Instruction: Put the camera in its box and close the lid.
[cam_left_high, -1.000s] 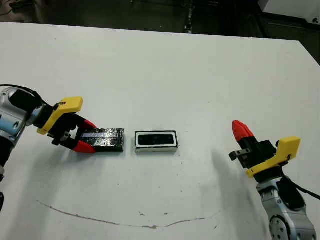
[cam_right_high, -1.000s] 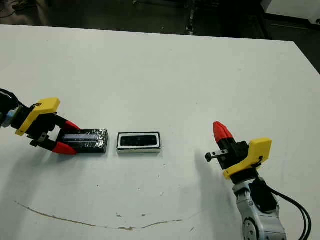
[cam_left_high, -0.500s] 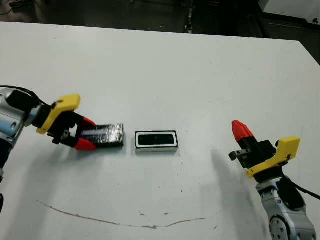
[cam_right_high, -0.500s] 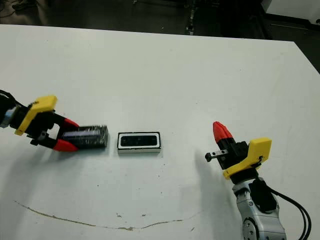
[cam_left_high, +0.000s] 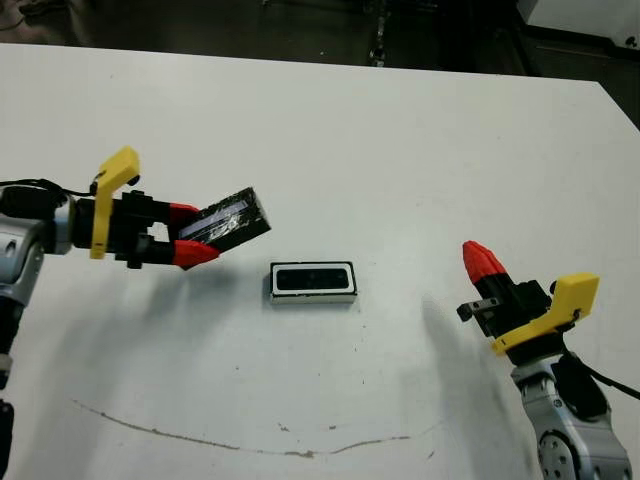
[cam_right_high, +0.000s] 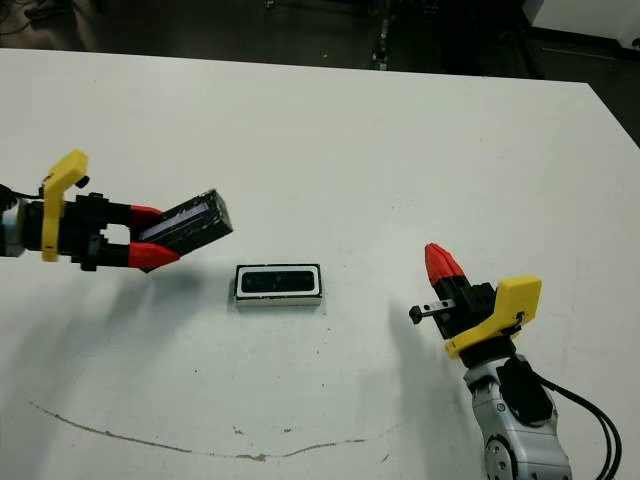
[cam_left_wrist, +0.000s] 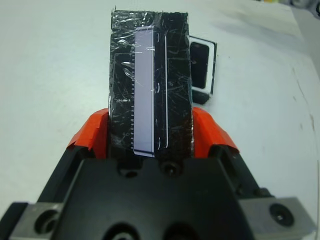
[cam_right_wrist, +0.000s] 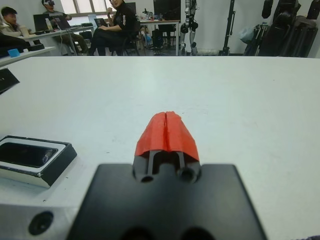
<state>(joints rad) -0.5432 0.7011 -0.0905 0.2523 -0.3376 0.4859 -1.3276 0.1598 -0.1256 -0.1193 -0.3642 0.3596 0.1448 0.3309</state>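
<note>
The lid (cam_left_high: 235, 215), a black slab with a crinkled glossy top, hangs tilted above the table. My left gripper (cam_left_high: 195, 232) is shut on its near end, and the left wrist view shows red fingers (cam_left_wrist: 95, 132) pressed against both long sides of the lid (cam_left_wrist: 150, 75). The white-rimmed box (cam_left_high: 313, 297) lies at the table's middle, to the right of the lifted lid. The camera (cam_left_high: 312, 279) rests inside it, dark and glossy. My right gripper (cam_left_high: 482, 258) stands shut and holding nothing at the right, apart from the box (cam_right_wrist: 52, 167).
A thin brown line (cam_left_high: 250, 445) runs across the white table near its front edge. Beyond the far edge, people (cam_right_wrist: 117, 20) sit at desks in the right wrist view, among stands and equipment.
My left gripper has raised the lid off the table and tipped its far end up, carrying it a little toward the back. The box and my right arm have stayed put.
</note>
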